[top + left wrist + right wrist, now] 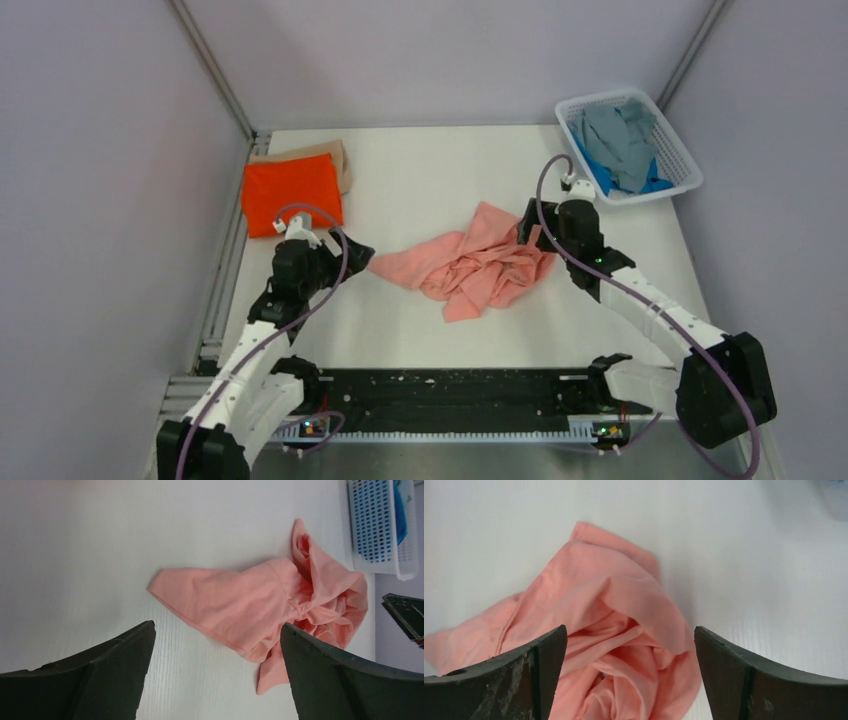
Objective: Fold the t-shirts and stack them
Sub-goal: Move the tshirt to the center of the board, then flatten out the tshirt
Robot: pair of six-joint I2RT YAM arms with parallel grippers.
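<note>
Here both end effectors (360, 255) (527, 222) gape wide beside salmon t-shirt (470, 265).

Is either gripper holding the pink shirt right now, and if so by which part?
Nothing is held. The left gripper and the right gripper are both open, one at each side of the crumpled salmon pink t-shirt.

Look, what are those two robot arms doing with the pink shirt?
They are folding and stacking t-shirts. The salmon pink shirt lies crumpled mid-table, with the left gripper and the right gripper open on either side, neither holding it yet. An orange shirt sits folded on a tan shirt at the far left corner. A grey shirt and a blue shirt wait in the white basket.
</note>
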